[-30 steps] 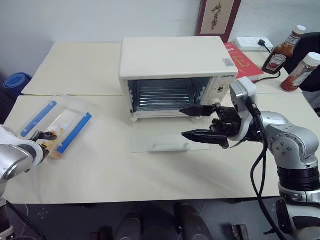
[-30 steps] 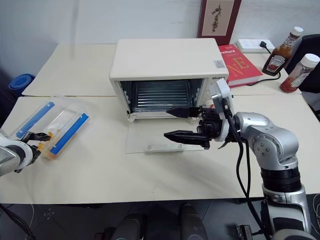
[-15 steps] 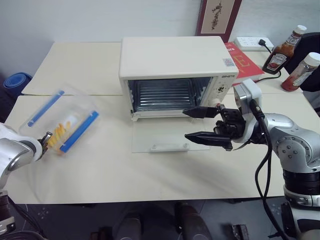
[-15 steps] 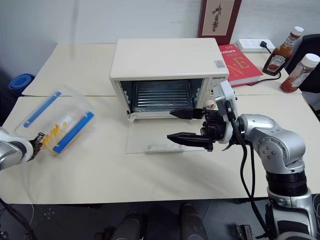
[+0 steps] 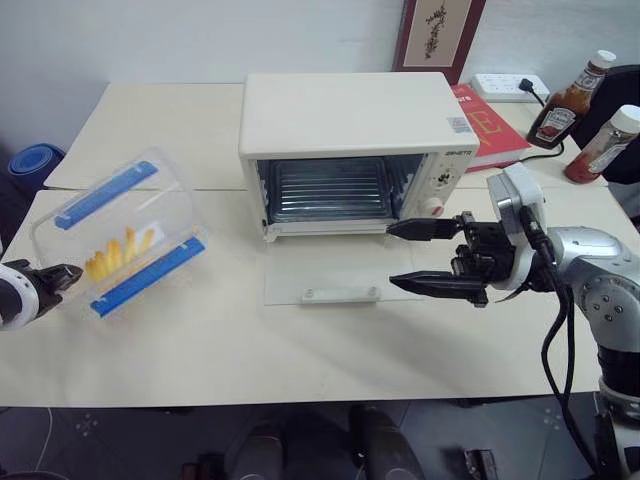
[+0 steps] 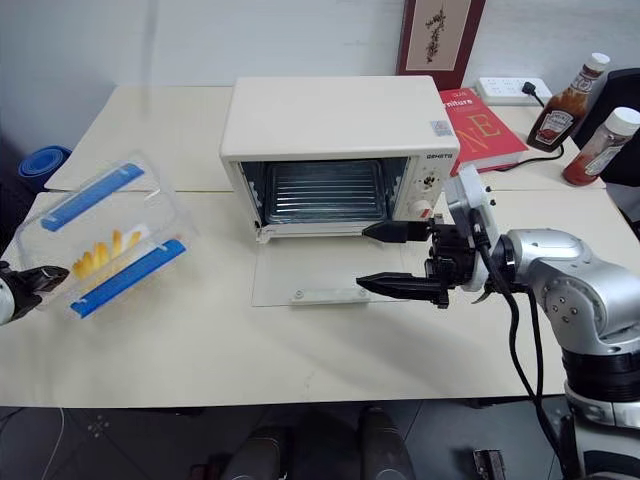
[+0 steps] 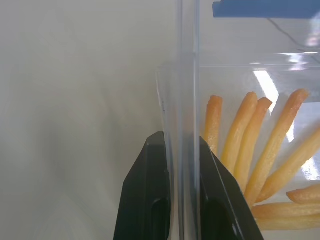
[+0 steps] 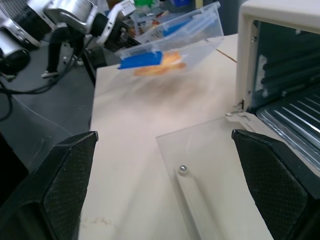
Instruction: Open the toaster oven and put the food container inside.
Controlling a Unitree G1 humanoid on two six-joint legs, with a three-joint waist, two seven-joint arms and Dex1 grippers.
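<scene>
Left tool [image 5: 62, 275] clamps food container [image 5: 125, 240] edge, container tilted above table.

The toaster oven [image 5: 345, 140] is cream-white, and its glass door [image 5: 335, 275] lies open, flat on the desk. The clear food container [image 5: 120, 235] with blue strips and yellow fries is tilted up, off the desk.

A red book [image 5: 487, 125], a power strip [image 5: 508, 87] and two sauce bottles [image 5: 563, 104] sit on the table [image 5: 150, 130]

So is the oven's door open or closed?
Open. The toaster oven has its glass door folded down flat on the table, and you can see the wire rack inside.
</scene>
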